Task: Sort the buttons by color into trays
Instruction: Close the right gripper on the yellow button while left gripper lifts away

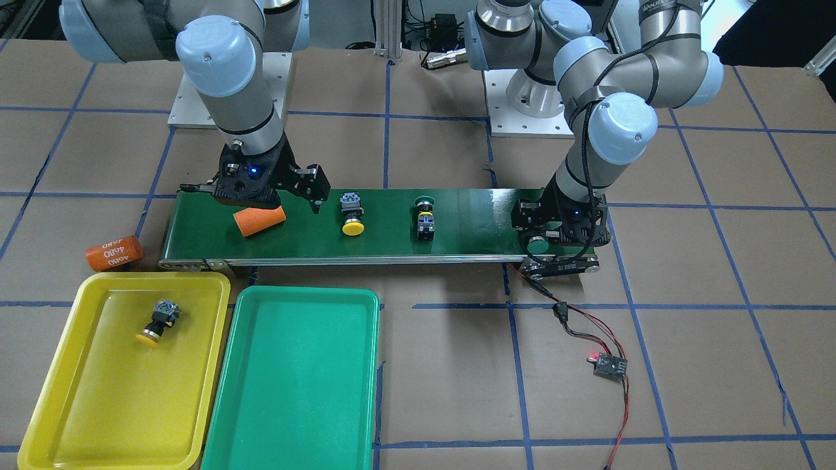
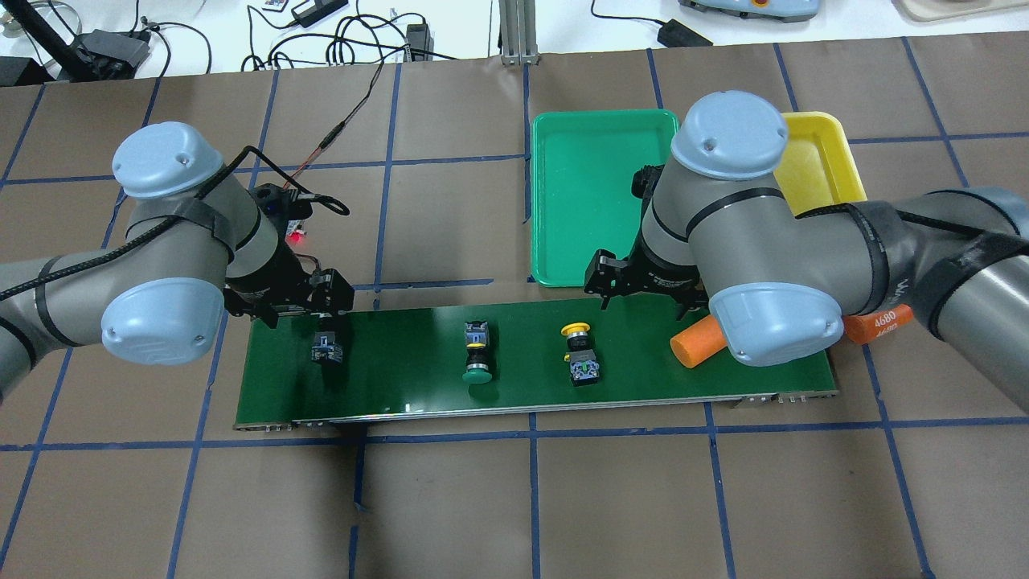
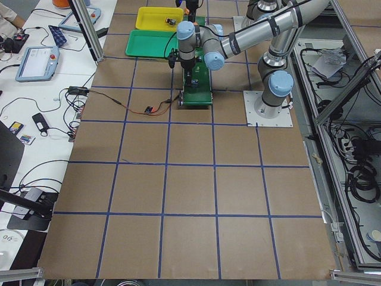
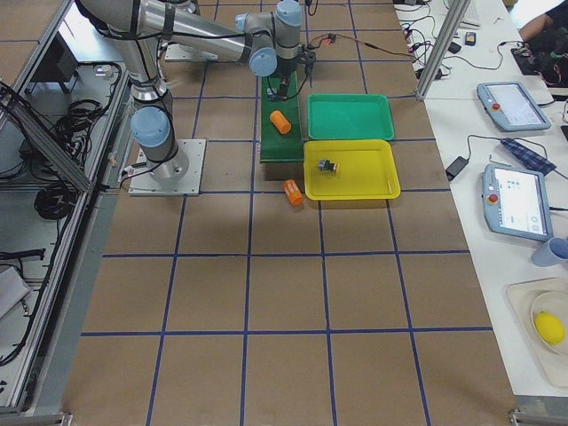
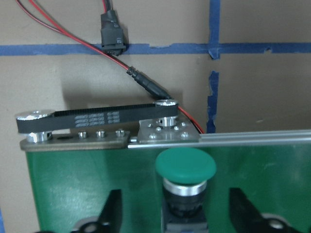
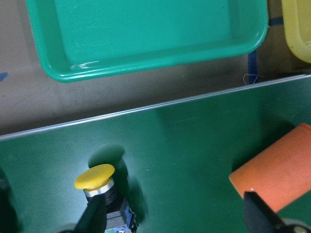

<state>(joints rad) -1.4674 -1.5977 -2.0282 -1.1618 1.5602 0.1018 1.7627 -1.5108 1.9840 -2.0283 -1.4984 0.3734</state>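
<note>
Sorted so far, judging by the layout: 1 of 4, namely a small black-and-grey push-button with a yellow mushroom cap (image 1: 159, 320), lying on its side inside the shallow yellow plastic tray (image 1: 98, 405), toward the end nearest the belt. No button yet in the shallow green plastic tray (image 1: 294, 391) just beside it. Left to move: 3, all tipped over on the long dark-green conveyor belt (image 1: 470, 225). Near the middle, a second yellow-capped button (image 1: 351, 215) and a green-capped button (image 1: 426, 222), apart from each other. At the belt's end on the robot's left, the last green-capped button (image 5: 185, 165), straddled by the left gripper (image 5: 177, 206), jaws spread wide on either side of the body with gaps showing, so just let go. Likely the step in hand: letting go of that one and leaving the belt to carry it along. Toward the other end, the right gripper (image 6: 174, 208), also spread wide and holding nothing, hovering over the belt between the second yellow-capped button and a large orange cylinder (image 6: 277, 172); probably best placed for that yellow one next. Not part of the sort: that cylinder and a second orange cylinder (image 1: 114, 253) on the table off the belt's end, near the yellow tray.
</note>
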